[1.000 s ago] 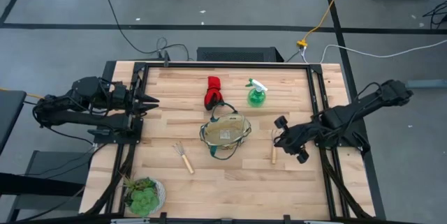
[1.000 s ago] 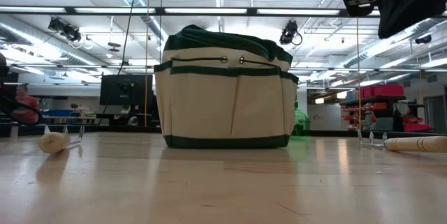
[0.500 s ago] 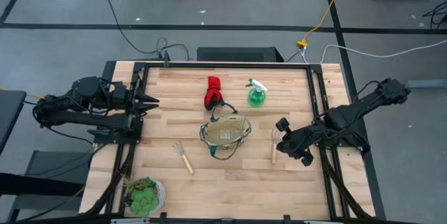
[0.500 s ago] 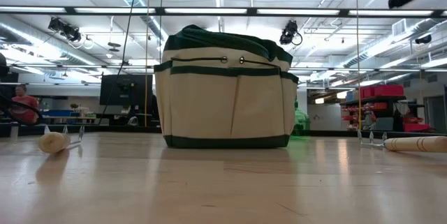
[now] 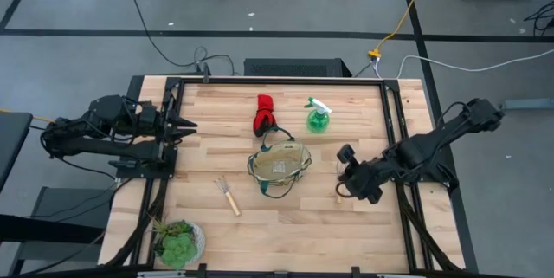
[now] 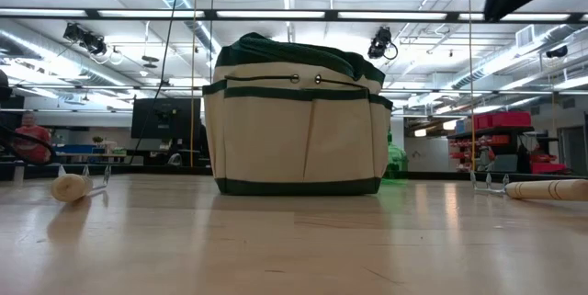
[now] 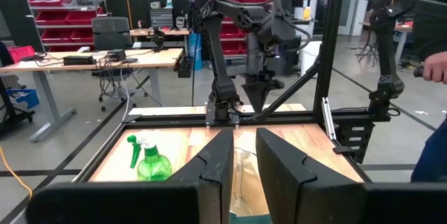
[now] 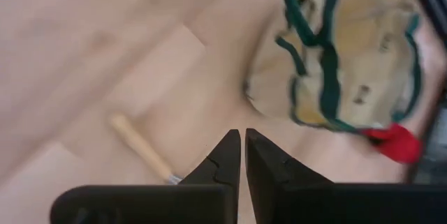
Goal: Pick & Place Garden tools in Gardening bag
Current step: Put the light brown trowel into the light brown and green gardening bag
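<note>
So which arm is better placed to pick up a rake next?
The right. Its gripper hovers right by the rake beside the bag. The left gripper waits at the table's left edge, far from both rakes.

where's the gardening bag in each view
high view: gardening bag at table centre.
low view: fills the middle.
left wrist view: a beige sliver beyond the gripper.
right wrist view: upper right.
Shared landmark: red glove bundle beside it, also in right wrist view.
</note>
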Tool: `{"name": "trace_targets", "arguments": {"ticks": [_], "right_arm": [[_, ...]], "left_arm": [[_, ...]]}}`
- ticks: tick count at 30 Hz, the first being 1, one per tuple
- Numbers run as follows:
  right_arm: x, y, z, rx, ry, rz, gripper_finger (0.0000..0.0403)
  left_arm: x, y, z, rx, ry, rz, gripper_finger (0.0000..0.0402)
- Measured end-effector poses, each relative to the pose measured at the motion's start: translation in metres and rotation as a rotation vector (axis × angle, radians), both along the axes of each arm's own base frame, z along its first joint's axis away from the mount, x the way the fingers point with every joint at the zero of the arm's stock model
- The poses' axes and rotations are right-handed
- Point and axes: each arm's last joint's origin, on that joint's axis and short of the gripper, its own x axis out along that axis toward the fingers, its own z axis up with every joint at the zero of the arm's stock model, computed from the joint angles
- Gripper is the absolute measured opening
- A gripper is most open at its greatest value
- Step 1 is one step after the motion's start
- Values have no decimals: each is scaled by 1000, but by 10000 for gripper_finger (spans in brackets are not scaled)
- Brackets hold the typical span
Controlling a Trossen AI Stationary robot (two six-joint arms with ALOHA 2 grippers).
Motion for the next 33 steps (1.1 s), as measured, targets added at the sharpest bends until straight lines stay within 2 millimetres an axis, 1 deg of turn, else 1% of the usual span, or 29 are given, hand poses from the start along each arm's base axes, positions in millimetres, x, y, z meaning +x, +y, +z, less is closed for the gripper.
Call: {"name": "trace_targets", "arguments": {"ticks": [4,9,15,20,26,29,33], "right_arm": [[3,2,-6,-109,-2,-18,27],[6,6,-11,-119,32,40,27],[9,11,-17,-67,101,129,27],[7,16,-20,26,167,277,27],[4,16,-29,-6,206,430,27],[3,16,-30,-18,210,449,27],[2,15,-31,2,237,432,27]], "left_arm": [[0,0,0,0,0,0,71],[0,0,0,0,0,0,71],[0,0,0,0,0,0,71],[0,0,0,0,0,0,71],[0,0,0,0,0,0,71],[0,0,0,0,0,0,71],[0,0,0,0,0,0,71]]}}
